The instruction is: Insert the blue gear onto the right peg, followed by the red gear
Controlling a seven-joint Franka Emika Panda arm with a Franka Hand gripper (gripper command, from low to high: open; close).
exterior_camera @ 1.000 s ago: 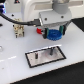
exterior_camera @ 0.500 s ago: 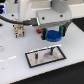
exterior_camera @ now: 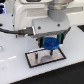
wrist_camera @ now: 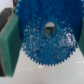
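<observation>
Space directly above the plate (exterior_camera: 45, 58) is taken up by the arm's head and the blue gear (exterior_camera: 51, 43), held just over the plate's far part. In wrist view the gear (wrist_camera: 47, 35) fills nearly all the gap btwn the green fingers (wrist_camera: 9, 47); no room left there. White surface (exterior_camera: 15, 72) around the plate is seen bare toward the exterior view's left and near edge.
</observation>
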